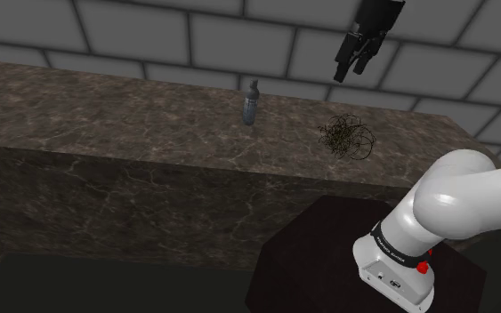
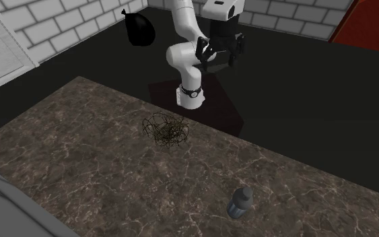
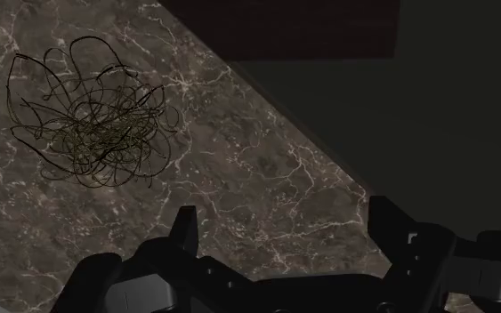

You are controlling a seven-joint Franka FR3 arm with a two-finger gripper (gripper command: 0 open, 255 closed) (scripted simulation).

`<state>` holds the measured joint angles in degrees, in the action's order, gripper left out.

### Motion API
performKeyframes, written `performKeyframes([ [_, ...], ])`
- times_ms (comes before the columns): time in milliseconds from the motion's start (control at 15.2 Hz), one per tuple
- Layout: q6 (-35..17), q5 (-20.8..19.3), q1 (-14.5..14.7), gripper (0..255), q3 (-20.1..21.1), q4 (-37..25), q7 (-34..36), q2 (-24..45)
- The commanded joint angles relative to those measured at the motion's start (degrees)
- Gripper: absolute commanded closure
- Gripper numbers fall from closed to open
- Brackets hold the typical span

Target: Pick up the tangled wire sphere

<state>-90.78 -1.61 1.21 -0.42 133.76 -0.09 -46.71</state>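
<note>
Shoulder view, L to R: bottle [image 1: 252,103] upright on the counter [image 1: 106,116]. Wire ball [image 1: 347,138] well to its right, on the same top, near the edge facing the stand [image 1: 328,258]. Gripper [image 1: 351,71] hangs high above the ball, fingers spread wide, nothing in them.

This view has the counter's front face and a grey brick wall behind. 2nd ext view looks from the far side: ball [image 2: 166,129] left, bottle [image 2: 240,202] nearer the camera and right, gripper [image 2: 218,57] up by the arm. It adds a black rounded thing [image 2: 139,30] by the wall, dark floor, and a red panel [image 2: 373,23] at far right.

Wrist view: ball [image 3: 88,124] sits off to one side of the gripper [image 3: 284,227], not btwn the fingers. The counter edge cuts diagonally, with dark floor beyond.

Counter is dark brown marble w/ pale veins.

Ball is roughly round and a bit squashed, w/ loose loops sticking out. Can't tell a long axis or heading.
</note>
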Motion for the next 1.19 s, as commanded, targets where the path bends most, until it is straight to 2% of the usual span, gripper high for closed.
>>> performKeyframes([
  [0, 0.0, 0.0, 0.0, 0, 0.0, 0.0, 0.0, 0.0],
  [528, -6.7, -11.1, 2.3, 0, -11.5, 16.5, -23.8, -15.2],
  [858, -11.5, -20.4, 2.0, 0, -22.0, 22.7, -39.9, -20.9],
  [1122, -16.4, -28.4, 2.0, 0, -32.2, 24.7, -53.1, -21.9],
])
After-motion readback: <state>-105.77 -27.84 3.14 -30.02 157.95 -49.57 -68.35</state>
